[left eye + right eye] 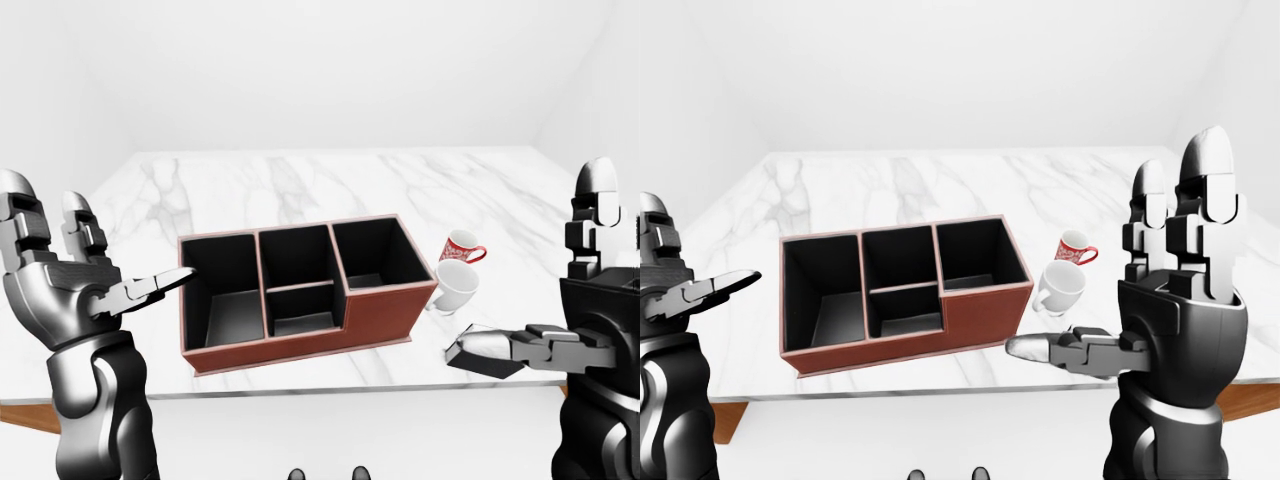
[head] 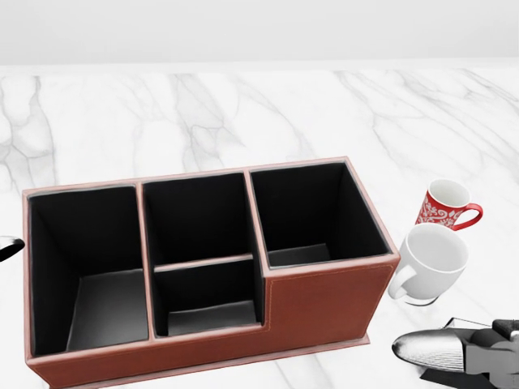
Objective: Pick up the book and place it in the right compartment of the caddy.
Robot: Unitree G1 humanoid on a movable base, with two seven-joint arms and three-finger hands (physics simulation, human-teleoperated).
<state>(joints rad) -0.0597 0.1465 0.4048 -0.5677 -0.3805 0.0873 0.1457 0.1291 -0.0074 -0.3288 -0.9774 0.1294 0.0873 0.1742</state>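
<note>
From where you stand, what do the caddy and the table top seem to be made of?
The caddy looks like reddish-brown leather, matte, with stitched edges and a black lining. The table top looks like polished white marble, judging by its grey veins.

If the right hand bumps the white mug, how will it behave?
The white mug stands upright on smooth marble, so it probably slides rather than tips. It looks ceramic, likely stiff and breakable. It sits close to the red mug, so they may knock together.

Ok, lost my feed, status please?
Left hand and right hand open, empty. Book on table, partly behind right hand. Caddy on marble table, compartments empty. Red mug, white mug right of caddy.
</note>
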